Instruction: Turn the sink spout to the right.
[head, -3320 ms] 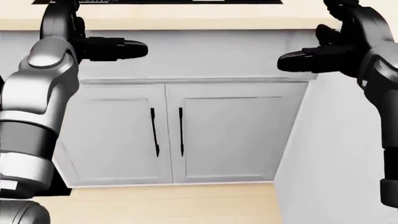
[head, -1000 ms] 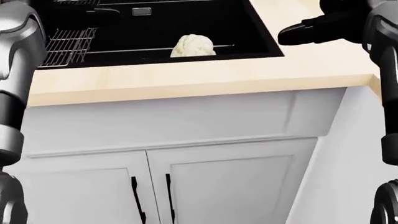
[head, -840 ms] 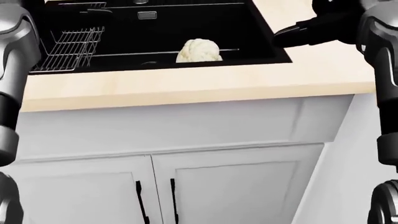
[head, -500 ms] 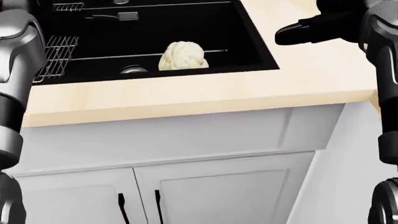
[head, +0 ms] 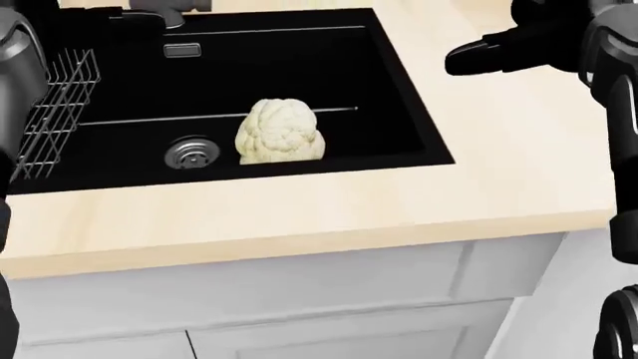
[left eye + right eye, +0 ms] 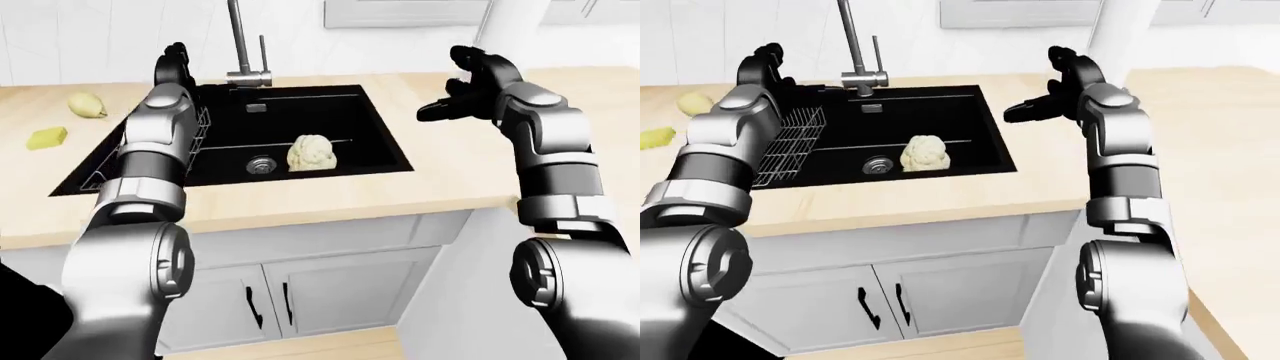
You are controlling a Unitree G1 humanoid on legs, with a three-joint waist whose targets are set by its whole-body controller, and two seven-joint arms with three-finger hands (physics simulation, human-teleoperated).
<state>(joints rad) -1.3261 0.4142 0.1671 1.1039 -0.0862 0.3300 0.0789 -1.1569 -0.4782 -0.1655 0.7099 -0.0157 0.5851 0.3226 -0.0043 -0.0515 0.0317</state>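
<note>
Since nothing's grabbed yet, the right hand (image 6: 470, 94) hovers open-fingered and empty right of the sink (image 6: 375, 124); the spout (image 6: 237, 37) rises behind the sink, left hand's (image 6: 765, 67) fingers unclear.

The spout (image 6: 237, 34) was a slim grey metal tube that rose upright from a base on the counter at the far edge of the black sink (image 6: 380, 142), near that edge's middle; its top ran out of view, so its heading could not be told
</note>
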